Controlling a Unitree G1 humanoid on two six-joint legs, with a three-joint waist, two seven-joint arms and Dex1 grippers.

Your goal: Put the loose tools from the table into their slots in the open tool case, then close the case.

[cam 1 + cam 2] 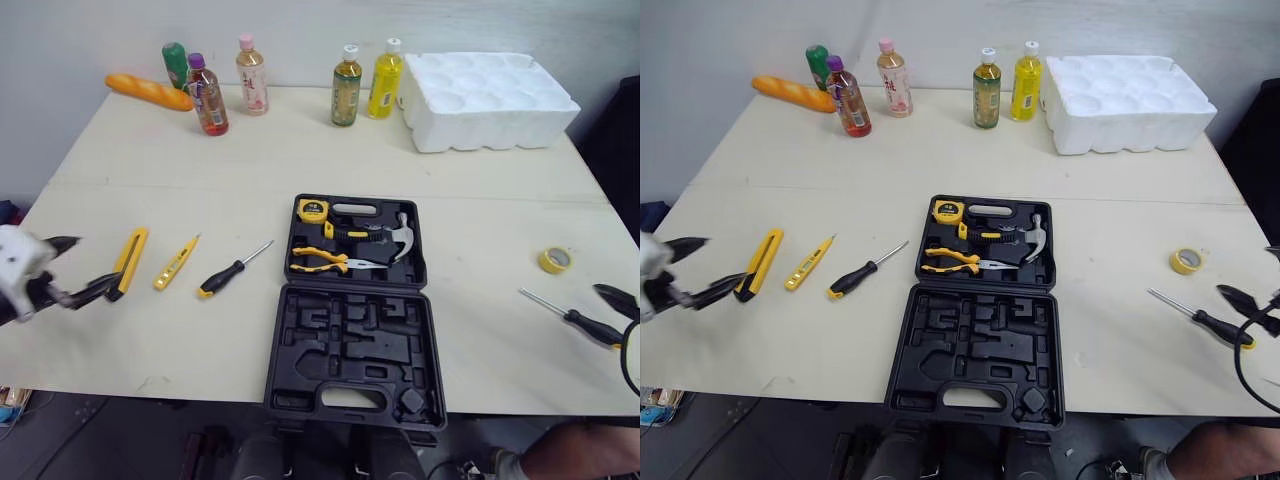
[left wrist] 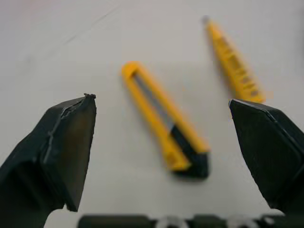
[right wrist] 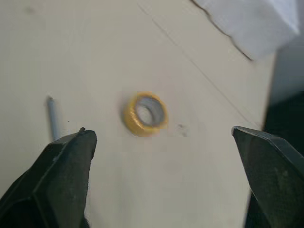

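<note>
Case (image 1: pixel 350 345) open, mid-table at near edge. Left gripper (image 1: pixel 97 262) spread wide, just short of knife (image 1: pixel 129 260). Judgement: lower with knife centred, close across its narrow width mid-body, keep clear of tester (image 1: pixel 175 263) just beside. Right gripper (image 3: pixel 160 135) spread too, near screwdriver (image 1: pixel 575 318); tape (image 1: pixel 556 260) beyond, apart.

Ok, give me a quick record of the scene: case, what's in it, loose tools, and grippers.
case: tool case open, centre of table
in case: tape measure, pliers, hammer
loose, left side: utility knife, tester pen, screwdriver
loose, right side: second screwdriver, tape roll
left gripper: open, at utility knife
right gripper: open, near tape roll
</note>
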